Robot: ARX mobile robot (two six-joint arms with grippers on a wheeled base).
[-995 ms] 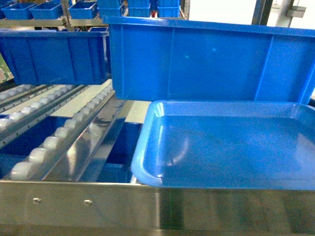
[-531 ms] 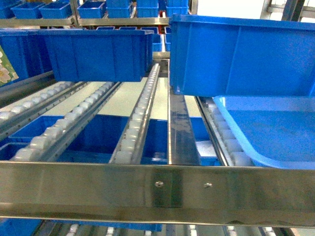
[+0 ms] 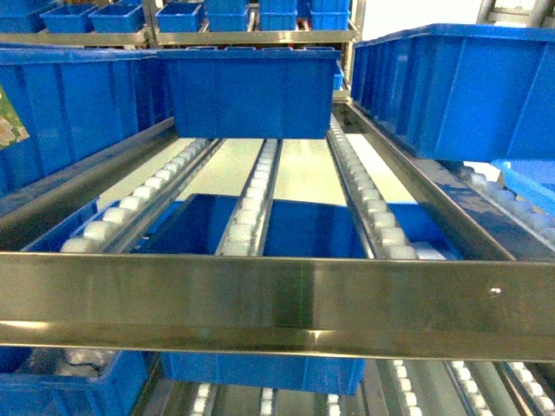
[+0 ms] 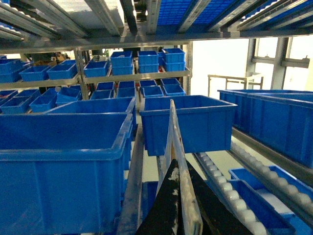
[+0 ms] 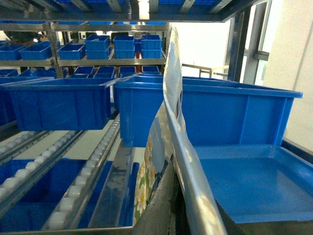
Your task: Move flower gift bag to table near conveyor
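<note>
Two changes in the head view since a second ago. The shallow blue plastic tray that filled the right side is now just a sliver at the right edge. The sloping steel conveyor with white rollers sits dead centre instead. The floral-print flower gift bag is up in front of the rack, seen edge-on, with the right tool clenched on its lower part. The left tool has a thin pale panel rising out of it, but I can't tell its grip.
</note>
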